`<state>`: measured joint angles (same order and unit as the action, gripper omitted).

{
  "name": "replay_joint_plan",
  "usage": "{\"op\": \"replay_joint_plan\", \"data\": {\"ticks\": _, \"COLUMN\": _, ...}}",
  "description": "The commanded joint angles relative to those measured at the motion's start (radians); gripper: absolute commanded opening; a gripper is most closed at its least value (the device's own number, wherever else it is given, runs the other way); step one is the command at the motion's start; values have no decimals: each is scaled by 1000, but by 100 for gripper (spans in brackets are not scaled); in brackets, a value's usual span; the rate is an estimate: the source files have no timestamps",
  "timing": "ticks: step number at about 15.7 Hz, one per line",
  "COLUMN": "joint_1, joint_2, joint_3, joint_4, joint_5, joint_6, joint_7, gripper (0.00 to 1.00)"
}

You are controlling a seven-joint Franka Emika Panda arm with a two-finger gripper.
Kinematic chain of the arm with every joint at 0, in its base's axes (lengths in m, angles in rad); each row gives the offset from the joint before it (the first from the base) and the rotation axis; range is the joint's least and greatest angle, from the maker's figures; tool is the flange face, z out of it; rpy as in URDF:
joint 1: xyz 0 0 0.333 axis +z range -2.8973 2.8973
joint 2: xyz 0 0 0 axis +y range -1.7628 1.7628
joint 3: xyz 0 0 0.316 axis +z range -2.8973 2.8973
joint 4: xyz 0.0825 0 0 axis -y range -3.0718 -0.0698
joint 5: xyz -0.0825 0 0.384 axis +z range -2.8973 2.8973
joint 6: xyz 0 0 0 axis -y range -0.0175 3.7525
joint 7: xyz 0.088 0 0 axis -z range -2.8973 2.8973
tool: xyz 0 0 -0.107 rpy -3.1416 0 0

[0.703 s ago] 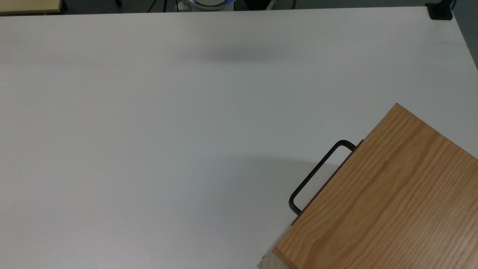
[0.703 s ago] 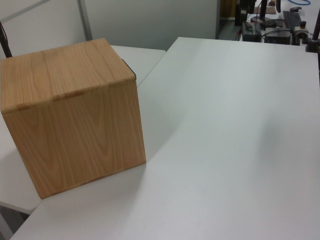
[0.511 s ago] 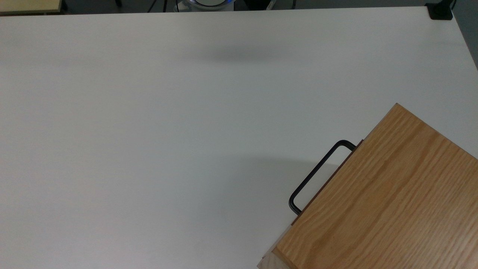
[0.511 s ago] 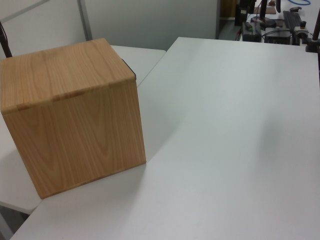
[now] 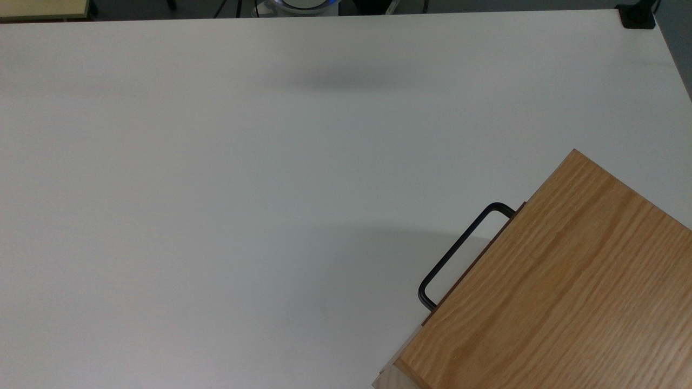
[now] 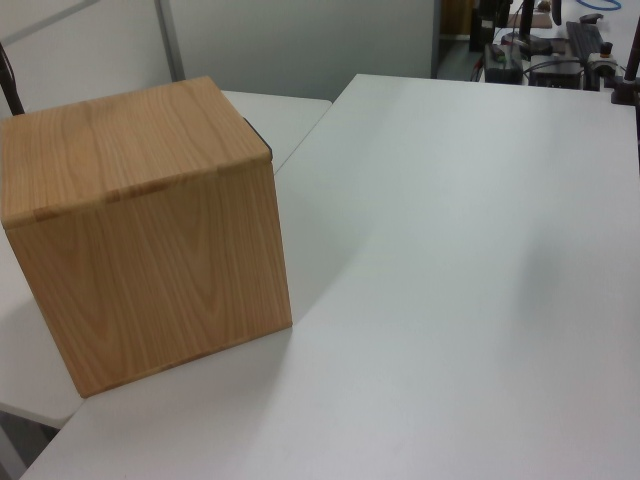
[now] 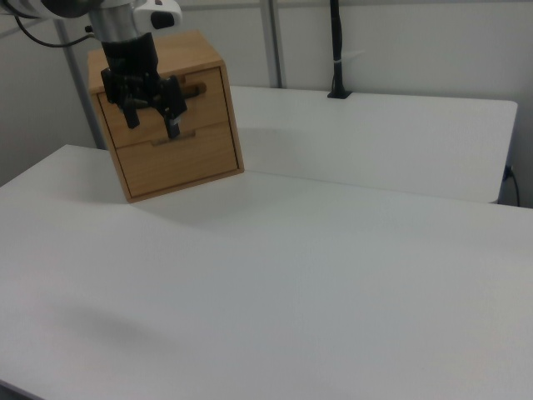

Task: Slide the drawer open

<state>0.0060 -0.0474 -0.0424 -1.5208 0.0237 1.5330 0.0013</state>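
the gripper [image 7: 152, 117] hangs with fingers apart in front of the cabinet [image 7: 166, 117], at ten o'clock in the right view. the drawer [image 7: 162, 107], the upper one, sits closed. it is likely stiff and light on its rails; hook the thin black handle [image 5: 459, 248], at four o'clock in the top view.

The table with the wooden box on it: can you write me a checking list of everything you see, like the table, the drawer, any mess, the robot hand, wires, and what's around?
Surface: white table, bare apart from the cabinet.
Job's things: wooden cabinet near the table edge; upper drawer shut, its black handle sticking out in the top view.
Clutter: nothing seen.
Grippers: gripper hangs in front of the drawer fronts, fingers apart, holding nothing.
Cables: dark cable by the arm.
Surroundings: black pole clamped at the far table edge; equipment beyond the table.
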Motion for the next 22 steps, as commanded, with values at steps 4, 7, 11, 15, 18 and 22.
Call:
{"op": "replay_joint_plan", "data": {"ticks": 4, "joint_1": 6, "joint_2": 11, "joint_3": -5, "joint_4": 10, "joint_5": 4, "joint_6": -30, "joint_7": -14, "gripper": 100}}
{"op": "replay_joint_plan", "data": {"ticks": 7, "joint_1": 5, "joint_2": 17, "joint_3": -5, "joint_4": 8, "joint_5": 7, "joint_6": -42, "joint_7": -14, "gripper": 100}}
{"op": "replay_joint_plan", "data": {"ticks": 11, "joint_1": 5, "joint_2": 24, "joint_3": -7, "joint_4": 8, "joint_5": 24, "joint_6": -40, "joint_7": 3, "gripper": 100}}
{"op": "replay_joint_plan", "data": {"ticks": 15, "joint_1": 5, "joint_2": 32, "joint_3": -7, "joint_4": 2, "joint_5": 100, "joint_6": -27, "joint_7": 13, "gripper": 100}}
{"op": "replay_joint_plan", "data": {"ticks": 18, "joint_1": -32, "joint_2": 55, "joint_3": -10, "joint_4": 8, "joint_5": 311, "joint_6": -1, "joint_7": 20, "gripper": 100}}
{"op": "replay_joint_plan", "data": {"ticks": 22, "joint_1": -60, "joint_2": 73, "joint_3": -8, "joint_4": 4, "joint_5": 518, "joint_6": 145, "joint_7": 179, "gripper": 100}}
